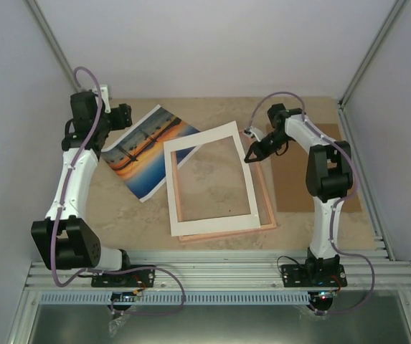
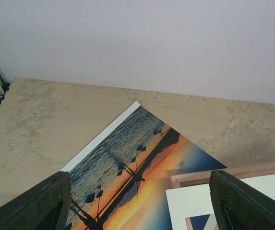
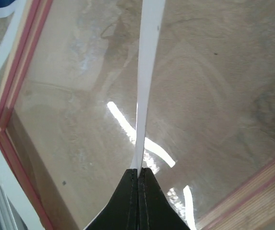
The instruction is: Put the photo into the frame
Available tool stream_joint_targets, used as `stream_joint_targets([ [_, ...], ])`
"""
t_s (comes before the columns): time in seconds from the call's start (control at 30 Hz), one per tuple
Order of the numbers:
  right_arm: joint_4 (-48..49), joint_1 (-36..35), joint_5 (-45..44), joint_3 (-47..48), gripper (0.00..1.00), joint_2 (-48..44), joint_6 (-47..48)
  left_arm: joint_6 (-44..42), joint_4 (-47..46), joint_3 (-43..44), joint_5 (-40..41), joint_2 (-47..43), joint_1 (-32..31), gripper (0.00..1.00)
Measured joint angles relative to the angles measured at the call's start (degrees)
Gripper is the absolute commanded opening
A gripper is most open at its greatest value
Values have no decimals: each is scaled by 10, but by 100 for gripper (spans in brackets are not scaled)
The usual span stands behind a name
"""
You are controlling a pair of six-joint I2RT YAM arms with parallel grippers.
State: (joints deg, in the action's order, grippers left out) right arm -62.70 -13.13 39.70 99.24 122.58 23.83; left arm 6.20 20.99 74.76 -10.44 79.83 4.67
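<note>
The photo, an orange sunset over blue water, lies face up at the back left of the table; its right corner runs under a white mat border. My left gripper hovers open over the photo's far end, and the print shows between its fingers. The pink frame lies flat under the mat. My right gripper is shut on the mat's right edge, holding that side lifted above the frame.
A plain brown cardboard sheet lies right of the frame, under my right arm. Enclosure walls stand at the left, back and right. A metal rail runs along the near edge. The frame's pane reflects light streaks.
</note>
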Motion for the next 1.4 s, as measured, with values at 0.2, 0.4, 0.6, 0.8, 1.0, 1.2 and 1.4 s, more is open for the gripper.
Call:
stream_joint_targets([
  [0.2, -23, 14, -18, 36, 0, 37, 19, 0, 0, 0, -5, 9, 0, 81],
  [0.4, -40, 33, -20, 43, 0, 45, 32, 0, -1, -1, -8, 13, 0, 81],
  [0.6, -56, 33, 45, 63, 0, 43, 50, 0, -4, -2, -11, 18, 0, 80],
  [0.8, -56, 18, 104, 64, 0, 23, 61, 0, -4, -2, -11, 24, 0, 81],
  [1.0, -52, 33, 121, 59, 0, -11, 67, 0, -4, -2, -11, 24, 0, 80],
  [1.2, -53, 64, 106, 37, 1, -16, 76, 0, -4, -2, -11, 25, 0, 80],
  [1.4, -50, 79, 79, 29, 0, -8, 78, 0, -4, -2, -11, 25, 0, 81],
])
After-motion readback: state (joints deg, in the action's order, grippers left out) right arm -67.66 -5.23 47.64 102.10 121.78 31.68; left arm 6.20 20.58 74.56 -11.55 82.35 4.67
